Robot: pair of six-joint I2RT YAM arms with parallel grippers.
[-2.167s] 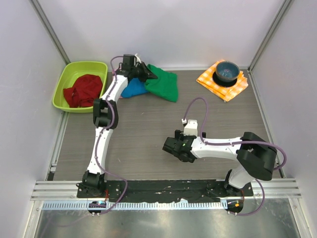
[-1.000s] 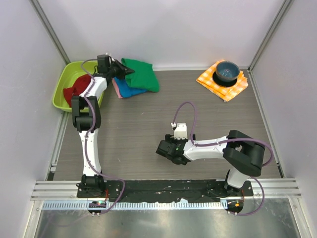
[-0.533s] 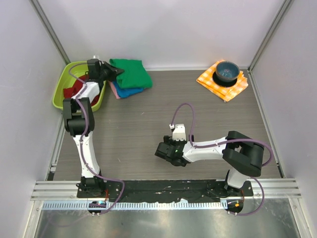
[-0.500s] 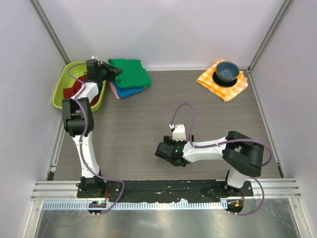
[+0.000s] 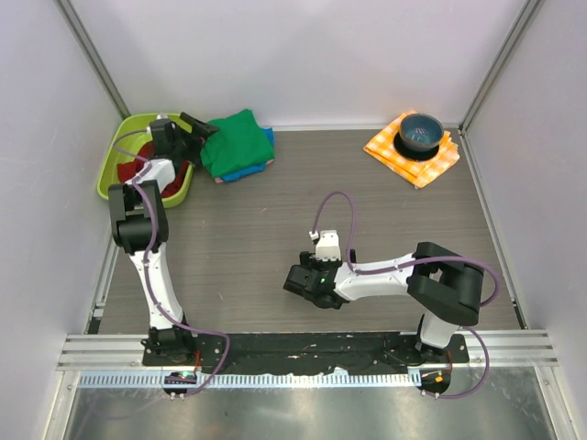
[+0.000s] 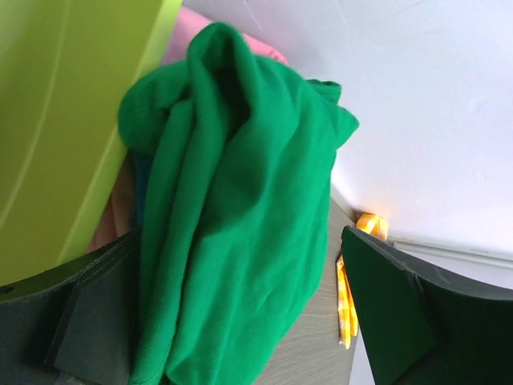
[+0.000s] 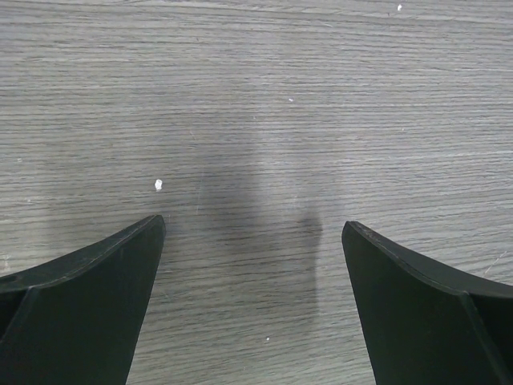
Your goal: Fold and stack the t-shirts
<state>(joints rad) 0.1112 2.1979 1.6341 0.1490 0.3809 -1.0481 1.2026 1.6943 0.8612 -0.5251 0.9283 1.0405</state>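
Observation:
The green t-shirt [image 5: 237,139] lies folded on top of the blue one [image 5: 267,138] and the pink one [image 5: 218,177] at the back left of the table. My left gripper [image 5: 197,126] hovers at the pile's left edge, over the basin's corner, and is open. In the left wrist view the green t-shirt [image 6: 240,200] fills the space between the wide-apart jaws of the left gripper [image 6: 248,321], loose and not pinched, and a pink edge [image 6: 192,32] shows behind it. My right gripper [image 5: 298,282] is open above bare table [image 7: 252,120] in the front middle, holding nothing.
A lime basin [image 5: 115,165] with a red cloth [image 5: 138,174] stands at the back left, beside the pile. A dark bowl [image 5: 421,128] sits on the orange-and-white checked cloth [image 5: 390,147] at the back right. Walls close in behind and at both sides.
My left gripper carried the green t-shirt leftwards onto the blue and pink ones, then opened and let it go. The right arm crept slightly left.

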